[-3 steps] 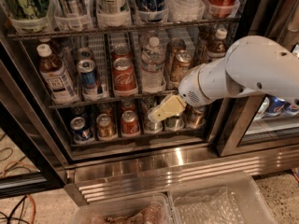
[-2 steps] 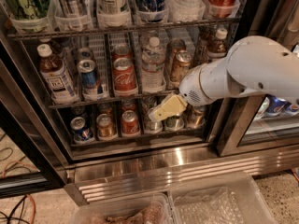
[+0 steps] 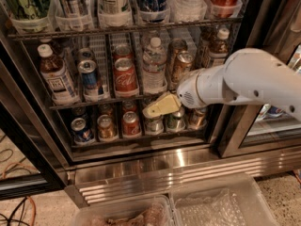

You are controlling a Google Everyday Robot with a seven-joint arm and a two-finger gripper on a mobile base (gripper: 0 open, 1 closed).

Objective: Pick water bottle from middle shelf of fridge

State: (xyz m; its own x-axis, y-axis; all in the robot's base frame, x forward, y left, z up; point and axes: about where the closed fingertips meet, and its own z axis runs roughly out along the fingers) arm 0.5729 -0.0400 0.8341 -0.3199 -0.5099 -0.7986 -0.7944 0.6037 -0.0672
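The gripper (image 3: 158, 108) is hovering mid-frame, just under the water bottle (image 3: 154, 68) on the middle shelf (image 3: 107, 99); I cannot tell whether it is spread or closed.

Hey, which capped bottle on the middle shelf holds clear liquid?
The water bottle, right of the red can, with the gripper just below it. The left bottle and the right bottle hold brown liquid.

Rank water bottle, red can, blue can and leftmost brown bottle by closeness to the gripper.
The gripper hangs just below the middle shelf front.
1. water bottle, right above it
2. red can, up-left
3. blue can, farther left
4. brown bottle, far left end
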